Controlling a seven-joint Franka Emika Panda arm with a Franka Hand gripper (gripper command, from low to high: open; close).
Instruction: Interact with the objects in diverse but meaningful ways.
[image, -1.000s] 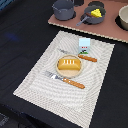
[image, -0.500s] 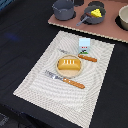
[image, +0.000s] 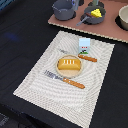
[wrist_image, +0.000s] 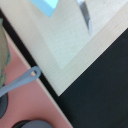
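Place setting on placemat (image: 35, 80); cookware grouped on pink tray (image: 107, 31).
Bread loaf (image: 68, 63) centred on small plate, flanked by fork (image: 64, 80) and knife (image: 79, 56) as for a meal; milk carton (image: 84, 45) upright just beyond the knife. Cheese wedge (image: 96, 12) inside small saucepan (image: 92, 16), beside larger pot (image: 64, 9) on the tray. Sausage not identifiable. Gripper wide open and empty. Wrist view: placemat corner, grey handle (wrist_image: 20, 82) over the tray.

Exterior view high, angled down, wrist view close, both sharing placemat (image: 100, 75) corner
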